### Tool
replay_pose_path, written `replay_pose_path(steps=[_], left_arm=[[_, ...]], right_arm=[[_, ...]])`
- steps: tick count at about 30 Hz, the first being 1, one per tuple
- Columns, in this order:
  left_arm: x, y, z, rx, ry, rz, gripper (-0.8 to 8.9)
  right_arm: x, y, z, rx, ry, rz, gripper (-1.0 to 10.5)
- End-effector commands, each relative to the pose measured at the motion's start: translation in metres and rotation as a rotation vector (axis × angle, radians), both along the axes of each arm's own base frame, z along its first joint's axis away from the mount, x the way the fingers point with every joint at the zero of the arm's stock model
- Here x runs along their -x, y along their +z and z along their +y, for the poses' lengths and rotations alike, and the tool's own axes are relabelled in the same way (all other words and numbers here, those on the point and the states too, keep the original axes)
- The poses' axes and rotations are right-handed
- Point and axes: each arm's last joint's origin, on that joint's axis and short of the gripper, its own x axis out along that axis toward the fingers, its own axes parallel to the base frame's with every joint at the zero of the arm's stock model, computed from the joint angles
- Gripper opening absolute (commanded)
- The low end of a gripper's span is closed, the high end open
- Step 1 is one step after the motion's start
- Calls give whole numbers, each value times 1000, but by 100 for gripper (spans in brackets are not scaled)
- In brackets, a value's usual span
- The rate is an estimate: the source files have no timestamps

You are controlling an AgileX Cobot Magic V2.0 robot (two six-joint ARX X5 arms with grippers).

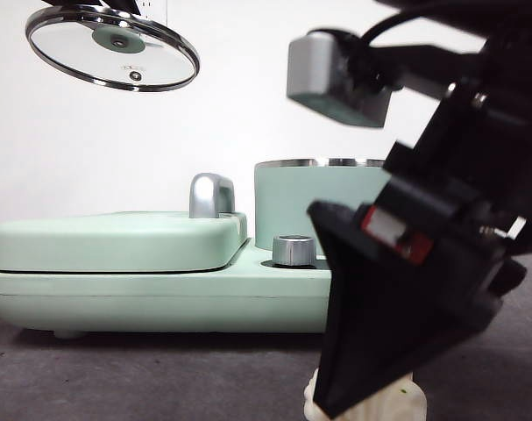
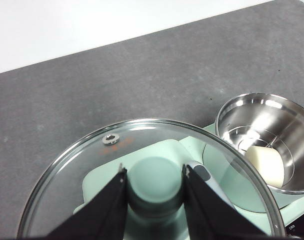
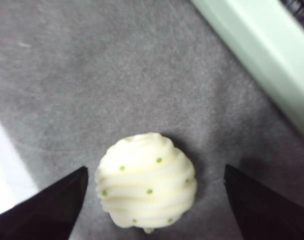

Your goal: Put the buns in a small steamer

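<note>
Closest to the front camera, our right gripper (image 1: pixel 371 386) hangs low over the grey table (image 1: pixel 117 377) with its jaws spread wide to either side of the ridged bun (image 3: pixel 146 187), the shell-shaped one with green flecks, which lies on the mat just in front of the mint-green appliance (image 1: pixel 160 298); neither jaw touches it yet. Our left gripper (image 2: pixel 155 187) is clamped on the green knob of the glass lid (image 2: pixel 81 170), holding it up and to one side, so the small steamer (image 2: pixel 272 125) stands uncovered. Inside it the smooth bun (image 2: pixel 266 164) already rests on the steel rack. We judge one bun done and the second at the grasp stage. Next we need to settle lower, close gently around the soft ridges, then lift clear of the steel rim before lowering it beside the first.
</note>
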Motion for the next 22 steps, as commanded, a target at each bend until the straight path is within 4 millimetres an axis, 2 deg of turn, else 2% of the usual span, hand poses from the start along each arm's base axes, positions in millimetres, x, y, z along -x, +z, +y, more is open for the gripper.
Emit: replay_pose_path(steps=[1, 4, 7, 10, 12, 16, 18, 22], left_arm=[[-2, 8, -2, 18, -10, -39, 7], [-2, 8, -2, 18, -10, -40, 7], [-2, 8, -2, 18, -10, -39, 7], [-2, 8, -2, 18, -10, -39, 7], [-2, 8, -2, 18, -10, -39, 7], [-3, 9, -2, 19, -10, -42, 7], [-3, 9, -2, 19, -10, -42, 7], [-3, 9, -2, 19, -10, -42, 7]], right_arm=[[3, -6, 5, 8, 1, 31, 289], [7, -4, 6, 3, -10, 49, 189], [10, 11, 0, 4, -49, 76, 189], [12, 47, -9, 0, -78, 84, 189], [10, 82, -15, -7, -97, 79, 189], [-7, 140, -20, -65, -155, 64, 189], [-21, 162, -21, -100, -193, 43, 189], [-46, 183, -23, -123, -233, -19, 189]])
